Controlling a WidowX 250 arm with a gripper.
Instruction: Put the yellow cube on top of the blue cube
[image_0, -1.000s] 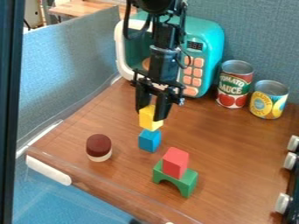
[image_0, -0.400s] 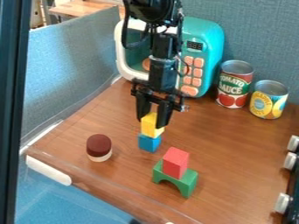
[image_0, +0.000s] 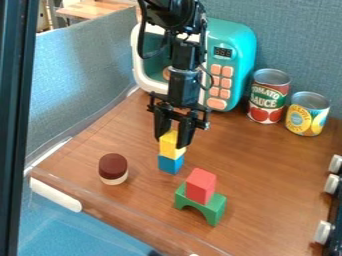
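Blue-grey fabric panels (image_0: 80, 75) stand behind and at the left of the brown wood-grain desk (image_0: 260, 165). At the back: teal toy microwave (image_0: 234, 42), white-framed front, columns of salmon-coloured buttons (image_0: 221, 82), small dark display (image_0: 223, 52) with light digits above them.

Labels, right rear: red can (image_0: 268, 96), pale lettering on a green band, tomatoes pictured below. Just beside it, yellow can (image_0: 308, 113), lettering on a blue roundel, yellow fruit pictured at the side. Both upright, metal tops showing.

Tool (image_0: 172, 140): comes down from the top edge, near the middle of the desk, in front of the microwave. Its two black fingers are closed on the yellow cube (image_0: 169, 147), one at each side.
Yellow cube: directly above the blue cube (image_0: 170, 164), its underside appearing to touch the blue top.
Blue cube: on the desk.

Other items: red block (image_0: 200, 186) on top of a green arch block (image_0: 214, 207), nearer the camera and to the right of the blue cube. Brown-and-cream cylinder (image_0: 113, 169), upright, to the left. White knobs (image_0: 331, 184) along the right edge.
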